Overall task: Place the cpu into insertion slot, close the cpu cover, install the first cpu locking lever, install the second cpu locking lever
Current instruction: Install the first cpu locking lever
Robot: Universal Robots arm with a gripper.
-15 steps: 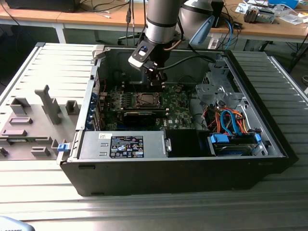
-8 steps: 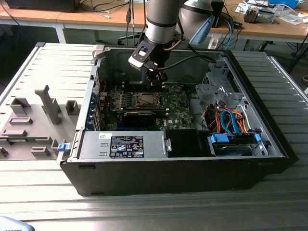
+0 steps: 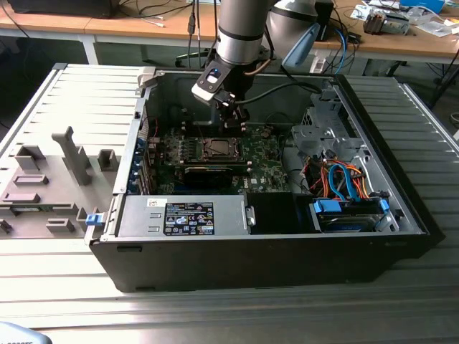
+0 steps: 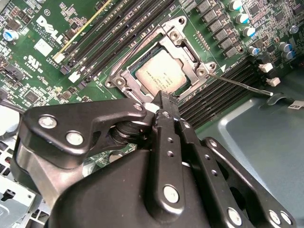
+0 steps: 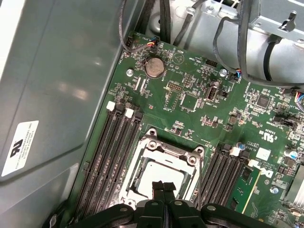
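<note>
Ribbed metal worktop (image 3: 215, 315) carries an open computer case (image 3: 265, 258). Nearest the front of the case sits a grey power supply box (image 3: 179, 215), with blue and orange cables (image 3: 344, 183) toward the exterior view's right. Beyond them lies the green motherboard (image 3: 269, 168), and 1 robot arm (image 3: 240, 36) reaches down over it. The fingers (image 5: 160, 187) are pressed together with nothing between them, their tips right over one edge of the socket (image 3: 215, 148); whether they touch it I cannot tell. The chip (image 4: 161, 71) lies flat in the socket, and the metal cover (image 4: 190, 54) is folded down around it, the chip showing through its window. 1 thin lever (image 4: 240, 84) juts away from a corner of the socket, across the black memory slots (image 4: 223, 90). Wooden desks (image 3: 143, 25) stand behind the case.
</note>
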